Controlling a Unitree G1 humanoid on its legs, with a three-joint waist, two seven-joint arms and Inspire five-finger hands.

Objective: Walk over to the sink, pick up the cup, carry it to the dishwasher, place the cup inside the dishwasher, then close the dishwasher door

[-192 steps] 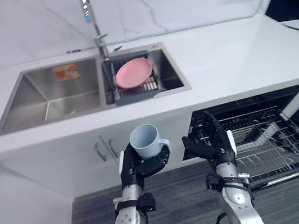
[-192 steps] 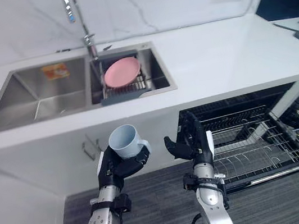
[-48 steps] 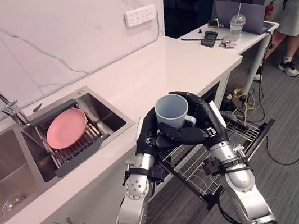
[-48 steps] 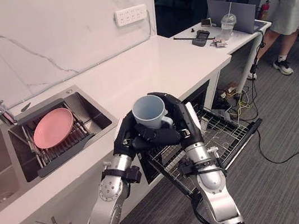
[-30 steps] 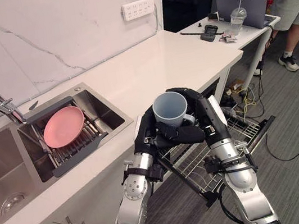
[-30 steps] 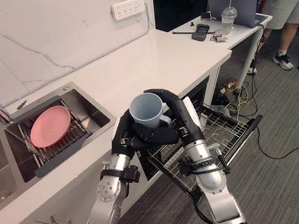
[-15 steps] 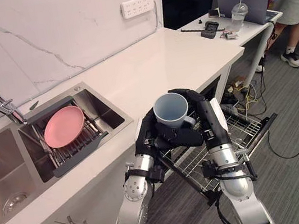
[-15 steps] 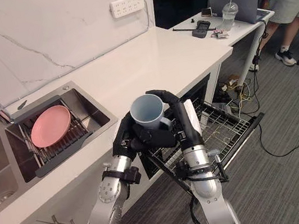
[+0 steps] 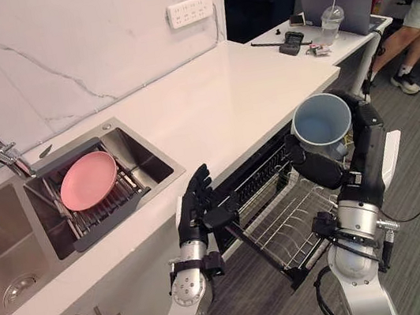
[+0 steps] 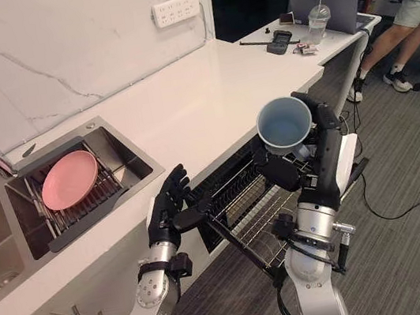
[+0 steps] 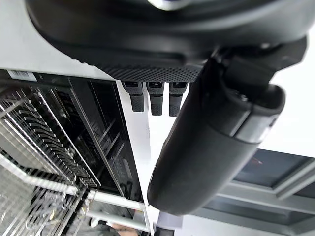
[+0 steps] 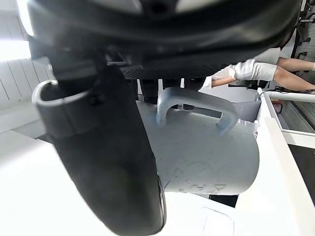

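A pale blue cup (image 9: 320, 120) with a handle (image 12: 194, 101) is held mouth-up in the air, my right hand (image 9: 320, 168) shut on it with fingers and thumb curled round its wall. It hangs above the pulled-out wire rack (image 9: 288, 221) of the open dishwasher (image 10: 236, 193) under the white counter (image 9: 232, 98). My left hand (image 9: 196, 207) stands open and holds nothing, fingers straight (image 11: 152, 101), just in front of the counter's edge, left of the rack.
The steel sink (image 9: 12, 269) lies at the left, with a pink plate (image 9: 87, 180) on a dark drying rack (image 9: 111, 217) in it. A desk (image 9: 349, 27) with a laptop and a plastic cup stands far right. A person (image 9: 419, 12) stands beside it.
The cup went from both hands to my right hand alone, which swung right and up with it. My left hand let go, opened and moved toward the counter's edge.
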